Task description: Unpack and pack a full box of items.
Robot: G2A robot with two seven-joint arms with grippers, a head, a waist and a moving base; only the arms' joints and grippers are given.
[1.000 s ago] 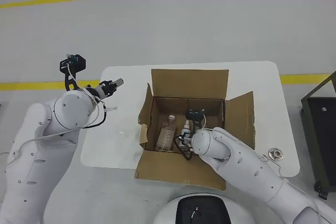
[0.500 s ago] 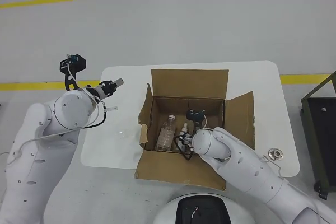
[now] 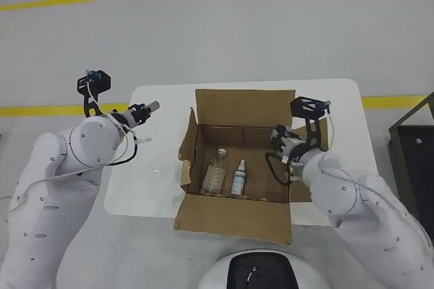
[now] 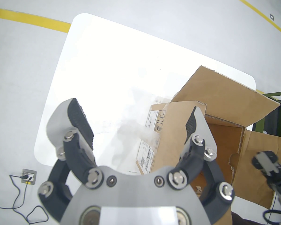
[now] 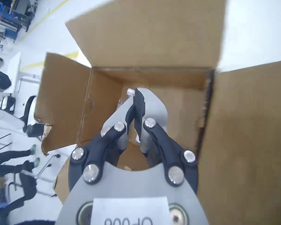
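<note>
An open cardboard box (image 3: 242,108) stands mid-table with its flaps spread. Inside lie a clear plastic bottle (image 3: 215,171) and a small white spray bottle (image 3: 239,178), side by side. My right gripper (image 3: 277,135) hangs over the box's right inner edge; in the right wrist view this gripper (image 5: 135,99) is shut with nothing between its fingers, pointing down into the box (image 5: 154,36). My left gripper (image 4: 135,118) is open and empty, held above the table left of the box (image 4: 224,99). From above, the left gripper (image 3: 149,108) is off the box's left side.
The white table (image 3: 159,195) has bare room left of the box. A small round metal part (image 3: 356,197) lies near the table's right front edge. A dark green rack (image 3: 419,159) stands on the floor to the right.
My right arm has lifted out of the box's front part and swung to its right side. The spray bottle now lies uncovered. The left arm has not moved.
</note>
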